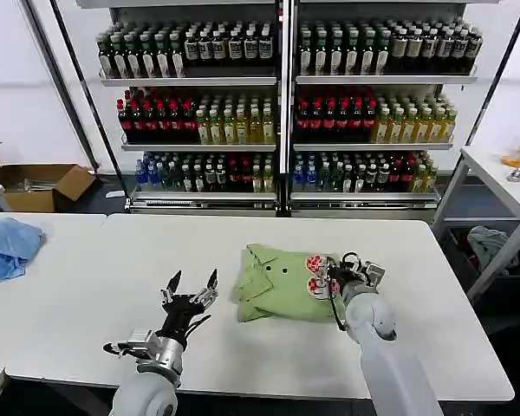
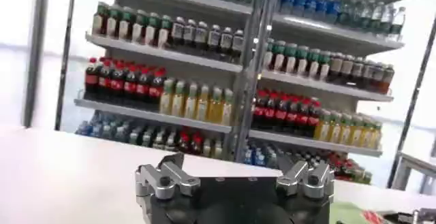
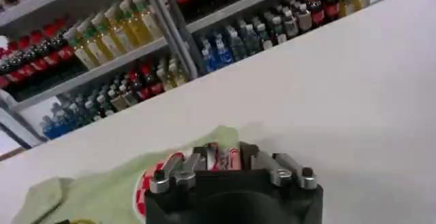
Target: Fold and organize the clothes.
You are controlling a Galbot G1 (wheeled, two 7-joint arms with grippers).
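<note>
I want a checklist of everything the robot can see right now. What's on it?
Surface: white table, mostly bare.
Job's things: green shirt, folded into a bundle, collar showing, red-and-white print by the right gripper.
Clutter: light blue cloth at the far left.
Grippers: left gripper open, off the shirt; right gripper shut on the shirt's printed edge.
Cables: black cable on the right arm.
Surroundings: drink shelves, cardboard box.

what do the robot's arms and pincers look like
Both arms are smooth white-grey shells with rounded joints. The left pincer has a black body, silver metal knuckles and dark, pointed fingers; black cables run along its wrist. The right pincer shares the black body and silver knuckles, with a black cable looping beside it.
</note>
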